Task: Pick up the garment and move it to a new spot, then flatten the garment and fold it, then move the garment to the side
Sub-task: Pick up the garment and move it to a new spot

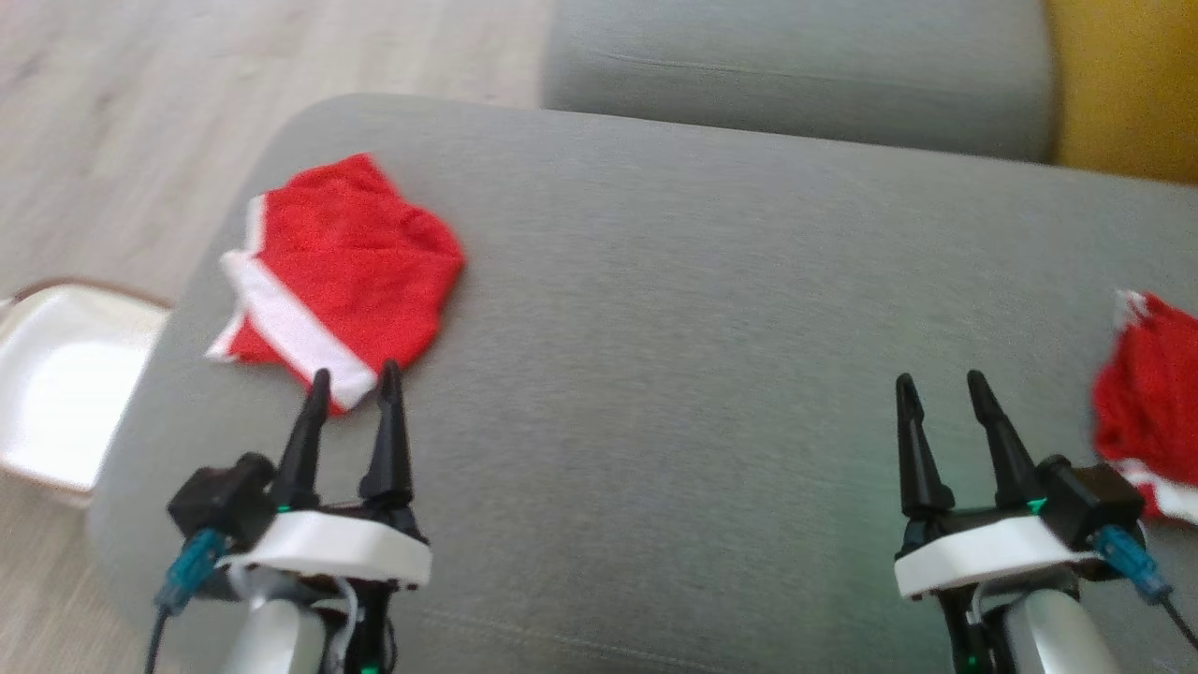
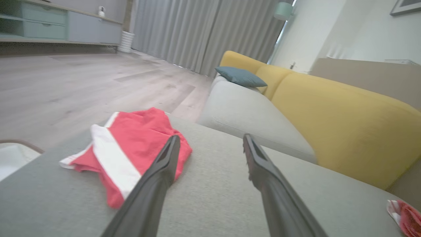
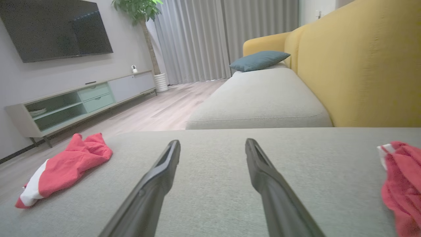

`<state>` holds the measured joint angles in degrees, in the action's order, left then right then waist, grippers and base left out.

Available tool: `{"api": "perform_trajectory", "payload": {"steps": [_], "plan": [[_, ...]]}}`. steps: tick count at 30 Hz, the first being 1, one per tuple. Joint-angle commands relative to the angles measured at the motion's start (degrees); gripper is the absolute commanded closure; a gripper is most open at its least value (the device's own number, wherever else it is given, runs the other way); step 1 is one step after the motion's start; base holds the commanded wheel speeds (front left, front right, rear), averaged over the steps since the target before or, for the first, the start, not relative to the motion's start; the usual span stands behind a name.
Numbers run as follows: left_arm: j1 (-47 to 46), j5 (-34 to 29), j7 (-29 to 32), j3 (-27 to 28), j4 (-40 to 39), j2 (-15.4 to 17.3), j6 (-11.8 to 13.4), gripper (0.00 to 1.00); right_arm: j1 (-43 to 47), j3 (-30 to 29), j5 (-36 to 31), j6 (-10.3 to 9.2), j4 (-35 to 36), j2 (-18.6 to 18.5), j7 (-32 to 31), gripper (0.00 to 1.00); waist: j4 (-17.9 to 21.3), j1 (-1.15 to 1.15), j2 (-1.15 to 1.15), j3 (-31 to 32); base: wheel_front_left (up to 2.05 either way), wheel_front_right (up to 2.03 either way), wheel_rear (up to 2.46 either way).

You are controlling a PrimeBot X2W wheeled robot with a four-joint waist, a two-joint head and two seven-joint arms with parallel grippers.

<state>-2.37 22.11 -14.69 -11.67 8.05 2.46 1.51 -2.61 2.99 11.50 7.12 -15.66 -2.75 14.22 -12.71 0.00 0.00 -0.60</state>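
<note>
L gripper [image 1: 355,373] sits at lower left of head view, fingers spread wide, nothing between them. Its tips line up w/ the near edge of the red garment [image 1: 356,253]; can't tell if they touch the cloth. In L wrist view the gripper [image 2: 210,138] is likewise wide, its one finger crossing in front of the garment's [image 2: 138,141] edge, the other over bare cushion.

R gripper [image 1: 941,377] at lower right of head view, also wide open & empty, over bare grey cushion [image 1: 674,309]. R wrist view: same gripper [image 3: 212,141], fingers well apart, only grey fabric between them.

Red garment lies at the cushion's far-left corner, by the rounded edge; compact shape w/ a white band along its near-left side. R wrist view shows it [image 3: 69,161] far off to the left.

Second red garment [image 1: 1146,393], crumpled, white trim, lies at the cushion's right edge, just beside the R gripper, partly cut off by the frame. Also seen in L wrist [image 2: 408,219] & R wrist [image 3: 399,177] views.

White bin [image 1: 65,374] stands on wood floor [image 1: 112,112], left of the cushion. Yellow sofa back [image 2: 329,115] behind, teal pillow [image 2: 240,76] on the far seat.
</note>
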Motion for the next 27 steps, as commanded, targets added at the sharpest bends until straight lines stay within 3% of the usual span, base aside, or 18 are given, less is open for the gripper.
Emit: {"api": "perform_trajectory", "payload": {"steps": [1, 13, 27], "plan": [[-1.00, -0.81, -0.31, 2.80, -1.90, 0.42, 0.09, 0.00, -0.11, 1.69, 0.42, 0.36, 1.53, -0.13, 0.77, 0.00, -4.46, 0.00, 0.00, 1.03, 0.00, 0.00, 0.00], [1.21, -2.51, -0.31, 6.23, -1.97, 0.42, -0.85, 0.00, 1.16, 3.33, 1.59, 0.36, 0.63, -0.13, 0.78, 0.00, -14.08, 0.00, 0.00, 3.92, 0.00, 0.00, 0.00], [0.78, -2.93, -0.31, 11.13, -2.77, 0.42, -1.62, 0.00, 0.69, 4.78, 1.05, 0.36, 0.80, -0.13, 0.78, 0.00, -14.81, 0.00, 0.00, 1.90, 0.00, 0.00, 0.00]]}}
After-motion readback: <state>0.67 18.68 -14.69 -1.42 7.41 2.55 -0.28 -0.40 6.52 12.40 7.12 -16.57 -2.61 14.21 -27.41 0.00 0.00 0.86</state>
